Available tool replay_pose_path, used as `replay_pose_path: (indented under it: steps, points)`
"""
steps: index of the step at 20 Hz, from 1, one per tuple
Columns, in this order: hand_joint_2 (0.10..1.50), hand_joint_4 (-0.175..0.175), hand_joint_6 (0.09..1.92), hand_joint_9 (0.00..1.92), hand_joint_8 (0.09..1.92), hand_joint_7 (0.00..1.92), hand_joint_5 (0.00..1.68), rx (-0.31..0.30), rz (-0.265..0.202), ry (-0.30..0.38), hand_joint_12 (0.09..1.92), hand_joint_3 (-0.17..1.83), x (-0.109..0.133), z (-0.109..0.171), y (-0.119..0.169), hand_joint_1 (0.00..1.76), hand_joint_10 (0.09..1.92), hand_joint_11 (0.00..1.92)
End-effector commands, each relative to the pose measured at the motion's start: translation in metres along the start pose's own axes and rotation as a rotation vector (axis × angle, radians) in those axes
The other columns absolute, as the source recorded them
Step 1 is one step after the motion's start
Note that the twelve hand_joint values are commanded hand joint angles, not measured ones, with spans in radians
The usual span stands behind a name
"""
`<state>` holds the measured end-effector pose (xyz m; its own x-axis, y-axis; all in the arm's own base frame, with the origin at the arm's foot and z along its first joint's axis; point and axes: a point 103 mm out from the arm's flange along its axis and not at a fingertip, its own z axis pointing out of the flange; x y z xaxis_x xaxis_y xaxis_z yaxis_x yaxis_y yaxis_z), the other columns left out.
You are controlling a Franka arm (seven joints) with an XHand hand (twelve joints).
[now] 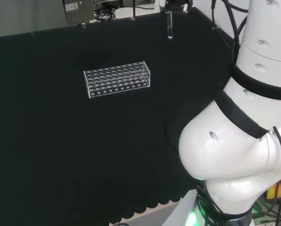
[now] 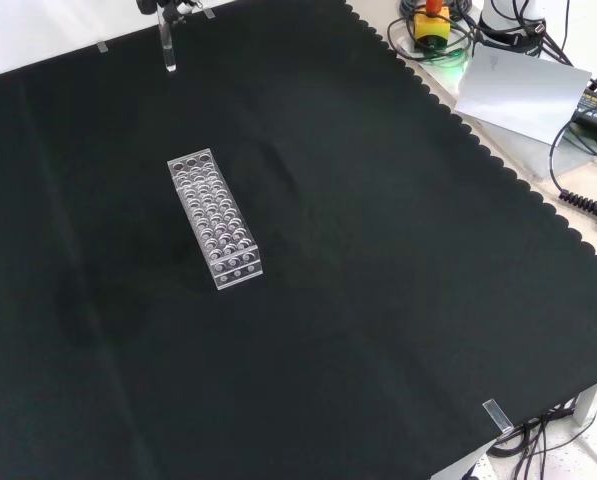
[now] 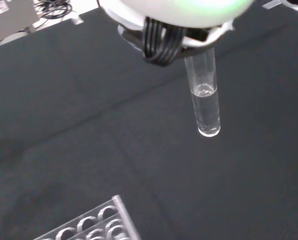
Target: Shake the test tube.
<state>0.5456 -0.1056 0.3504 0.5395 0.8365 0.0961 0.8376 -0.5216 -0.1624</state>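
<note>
Robot hand (image 3: 161, 42) around test tube (image 3: 204, 100)

The arm's links (image 1: 225, 155) are glossy white, rounded shells, bulging large at 4 o'clock in the head view. Black bands (image 1: 246, 120) ring the joints between shells. Small round recessed holes (image 1: 213, 136) dot the white surfaces. Black cables (image 1: 234, 28) run along the upper link at 1 o'clock. At the base a green light (image 1: 192, 219) glows. The robot hand (image 3: 161, 42) has a white body with ribbed black cables bundled beneath it.
</note>
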Motion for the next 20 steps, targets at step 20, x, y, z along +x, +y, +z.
replay_pose_path:
  steps: [20]
  points:
    - [0.7,-0.175,0.17,1.59,0.7,1.38,1.36,0.117,-0.402,0.158,0.91,0.55,0.2,0.016,-0.066,1.33,0.59,1.23]
